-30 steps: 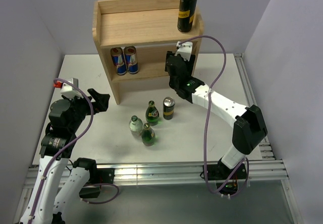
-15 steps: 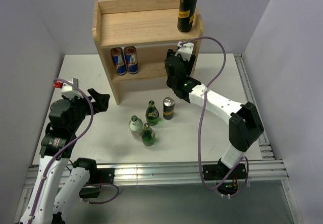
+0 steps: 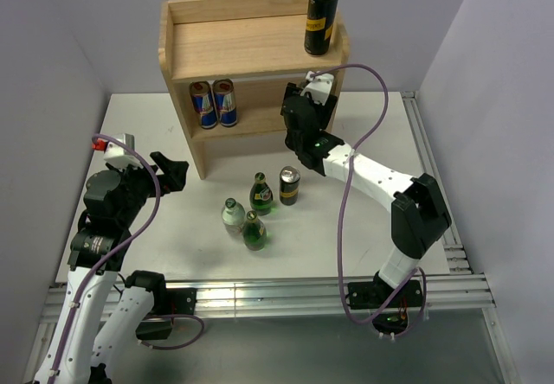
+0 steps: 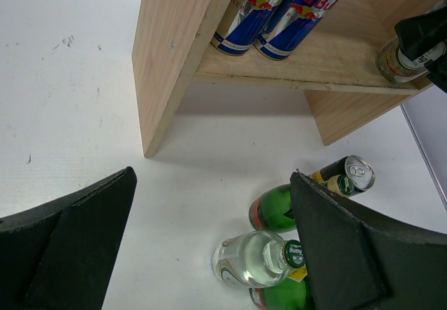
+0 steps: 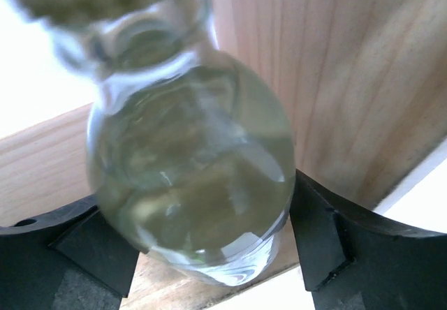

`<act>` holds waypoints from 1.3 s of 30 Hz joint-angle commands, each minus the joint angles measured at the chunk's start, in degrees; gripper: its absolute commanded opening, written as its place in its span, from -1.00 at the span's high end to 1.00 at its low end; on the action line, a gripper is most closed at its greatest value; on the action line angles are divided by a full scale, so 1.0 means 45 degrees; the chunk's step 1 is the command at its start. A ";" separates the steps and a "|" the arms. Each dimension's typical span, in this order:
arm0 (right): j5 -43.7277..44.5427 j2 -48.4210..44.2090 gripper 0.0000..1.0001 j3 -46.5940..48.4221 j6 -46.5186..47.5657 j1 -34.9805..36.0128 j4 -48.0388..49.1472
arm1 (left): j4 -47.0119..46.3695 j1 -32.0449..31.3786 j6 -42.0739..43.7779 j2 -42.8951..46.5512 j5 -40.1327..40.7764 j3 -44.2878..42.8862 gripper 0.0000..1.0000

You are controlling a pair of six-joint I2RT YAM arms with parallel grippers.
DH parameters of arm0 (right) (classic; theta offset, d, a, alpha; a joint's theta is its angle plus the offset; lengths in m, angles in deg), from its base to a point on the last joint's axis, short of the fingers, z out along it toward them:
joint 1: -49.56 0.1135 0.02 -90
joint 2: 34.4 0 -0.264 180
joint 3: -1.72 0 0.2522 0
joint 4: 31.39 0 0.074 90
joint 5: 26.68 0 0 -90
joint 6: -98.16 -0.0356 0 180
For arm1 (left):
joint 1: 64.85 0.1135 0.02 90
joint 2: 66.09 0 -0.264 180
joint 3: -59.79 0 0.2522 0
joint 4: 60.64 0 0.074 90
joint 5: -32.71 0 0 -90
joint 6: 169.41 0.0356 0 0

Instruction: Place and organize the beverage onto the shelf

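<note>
The right gripper (image 5: 199, 244) has one finger on each side of the belly of a clear glass bottle (image 5: 188, 177); whether they press it cannot be told. The bottle stands at the right end of the lower board of the shelf (image 3: 227, 9). Two blue cans (image 3: 214, 103) occupy that board's left end. A black can (image 3: 321, 19) stands on the top board's right corner. The left gripper (image 3: 173, 170), fingers spread wide and holding nothing, hangs over the table (image 3: 147, 133) left of the shelf.

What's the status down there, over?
Left hand open, empty. Right hand around clear bottle on shelf, lower board; grip unclear. Three bottles, one can waiting on table.
</note>
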 commanded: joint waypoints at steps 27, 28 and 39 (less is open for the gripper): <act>-0.3642 -0.2124 -1.00 -0.1441 -0.0230 -0.0070 -0.0907 | -0.0399 0.0055 0.0227 0.0246 -0.0061 -0.0057 -0.99; -0.3681 -0.2242 -1.00 -0.1499 -0.0289 -0.0070 -0.0967 | -0.0399 0.0055 0.0208 0.0227 -0.0041 -0.0057 -0.99; -0.4053 -0.4895 -1.00 -0.3099 -0.0524 0.0651 -0.2080 | -0.0399 0.0074 0.0208 0.0188 -0.0022 -0.0077 -0.99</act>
